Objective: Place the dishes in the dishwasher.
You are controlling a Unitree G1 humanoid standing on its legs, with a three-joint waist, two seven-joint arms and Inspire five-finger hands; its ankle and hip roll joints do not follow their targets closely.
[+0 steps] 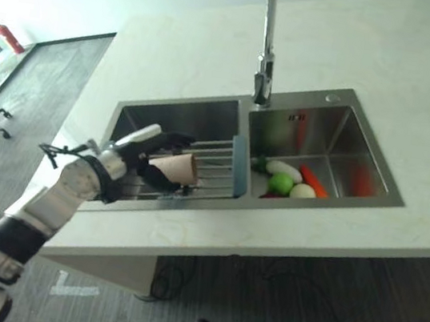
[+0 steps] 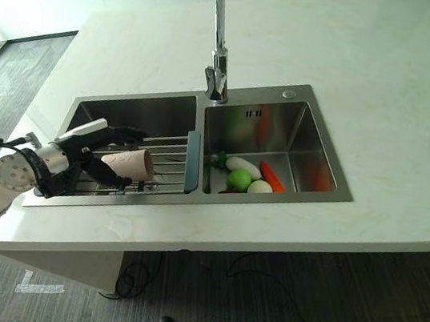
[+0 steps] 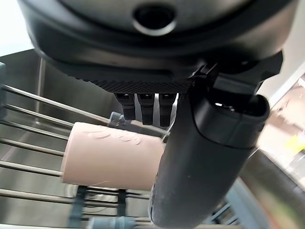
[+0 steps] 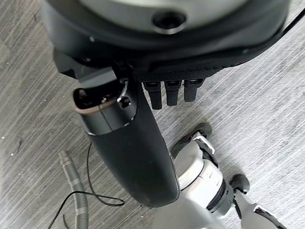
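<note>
The sink (image 2: 300, 133) is brushed stainless steel with a dull sheen. The faucet (image 2: 217, 24) is polished metal. The rack (image 1: 210, 164) consists of thin metal rods with a blue-grey plastic end bar. The cup (image 3: 109, 157) has a matt, smooth, pale pink surface. The countertop (image 2: 403, 92) resembles smooth, light marble-pattern stone. The floor (image 4: 38, 76) shows a grey, streaked, matt texture.

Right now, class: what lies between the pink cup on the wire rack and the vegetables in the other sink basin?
In the left eye view, the rack's blue end piece and the basin divider separate the cup, near the open left hand, from the vegetables.
</note>
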